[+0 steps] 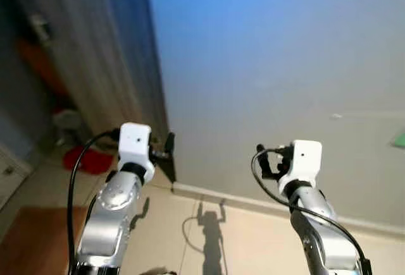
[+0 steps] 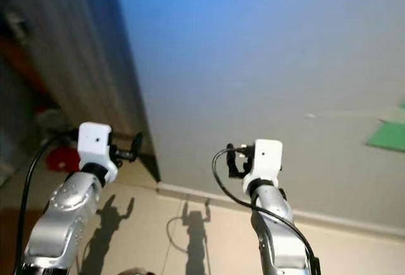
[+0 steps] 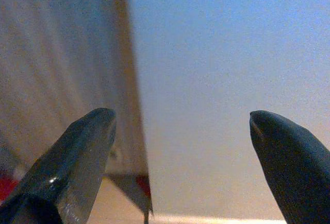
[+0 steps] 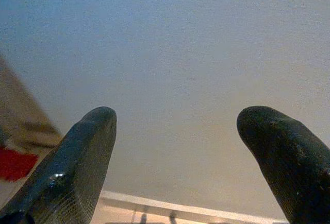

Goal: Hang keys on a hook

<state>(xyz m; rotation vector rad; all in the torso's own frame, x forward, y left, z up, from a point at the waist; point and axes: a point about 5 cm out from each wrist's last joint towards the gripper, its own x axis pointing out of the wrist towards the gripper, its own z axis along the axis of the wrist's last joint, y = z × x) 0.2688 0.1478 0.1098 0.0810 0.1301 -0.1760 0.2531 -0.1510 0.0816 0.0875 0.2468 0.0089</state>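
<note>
Both silver arms are raised before a plain pale wall (image 1: 272,66). My left gripper (image 1: 166,148) sits close to the wall's dark corner edge (image 1: 158,98). In the left wrist view its fingers (image 3: 87,147) stand wide apart with nothing between them. My right gripper (image 1: 269,161) points at the bare wall a little above the baseboard (image 1: 253,202). Its fingers (image 4: 82,157) are also spread wide and hold nothing.
A grey ribbed panel or curtain (image 1: 95,54) runs along the left of the corner. A red object (image 1: 88,160) lies on the tiled floor near it, and a brown mat (image 1: 38,237) lies at lower left. A green patch (image 2: 389,136) is on the wall at far right.
</note>
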